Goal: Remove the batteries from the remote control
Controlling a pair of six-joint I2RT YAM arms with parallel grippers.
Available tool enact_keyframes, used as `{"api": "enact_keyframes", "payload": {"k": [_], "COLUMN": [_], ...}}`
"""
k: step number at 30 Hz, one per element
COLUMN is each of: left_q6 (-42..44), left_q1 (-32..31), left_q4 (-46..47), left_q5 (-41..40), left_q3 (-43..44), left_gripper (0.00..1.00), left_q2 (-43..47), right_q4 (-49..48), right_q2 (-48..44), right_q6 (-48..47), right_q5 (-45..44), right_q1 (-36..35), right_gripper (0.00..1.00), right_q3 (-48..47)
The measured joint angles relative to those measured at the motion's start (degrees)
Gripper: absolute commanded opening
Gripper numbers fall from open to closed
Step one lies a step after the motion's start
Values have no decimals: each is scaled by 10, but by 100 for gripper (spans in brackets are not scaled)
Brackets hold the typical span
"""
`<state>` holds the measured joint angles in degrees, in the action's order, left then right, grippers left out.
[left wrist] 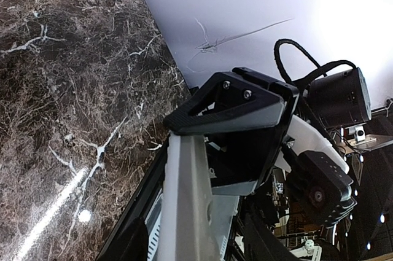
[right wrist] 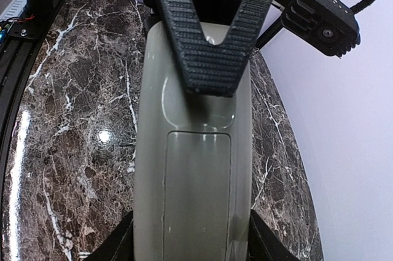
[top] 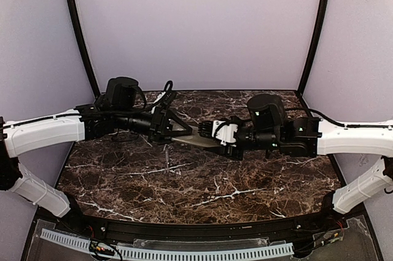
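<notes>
The right tool (right wrist: 191,245) grips one end of the remote control (right wrist: 196,150). The left tool (top: 174,127) lays a finger (right wrist: 206,52) on its back; clamped or not, I cannot tell. Slide the cover (right wrist: 198,199) straight off, with the right tool holding firm.

Dark marble table (top: 184,181), walls (top: 196,27) perhaps lilac

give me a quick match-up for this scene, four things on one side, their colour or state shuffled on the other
Things:
1. remote control
2. table
3. back wall
4. right tool

Descriptions:
a. pale lilac
b. clamped on one end of the remote control
c. grey-beige back showing
d. dark marble with white veins

Pairs: 1-c, 2-d, 3-a, 4-b
</notes>
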<state>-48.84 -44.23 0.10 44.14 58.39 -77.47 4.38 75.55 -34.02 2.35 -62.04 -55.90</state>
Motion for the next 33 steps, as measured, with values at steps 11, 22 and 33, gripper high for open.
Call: {"api": "enact_keyframes", "payload": {"k": [11, 22, 33], "left_q6": [0, -2, 11], "left_q1": [0, 0, 0], "left_q4": [0, 0, 0], "left_q5": [0, 3, 4], "left_q3": [0, 0, -1], "left_gripper": [41, 18, 0], "left_q2": [-5, -9, -12], "right_q4": [-2, -5, -2], "right_q2": [2, 2, 3], "right_q6": [0, 0, 9], "right_q5": [-10, -13, -16], "right_q1": [-1, -1, -2], "right_gripper": [0, 0, 3], "right_q3": [0, 0, 0]}}
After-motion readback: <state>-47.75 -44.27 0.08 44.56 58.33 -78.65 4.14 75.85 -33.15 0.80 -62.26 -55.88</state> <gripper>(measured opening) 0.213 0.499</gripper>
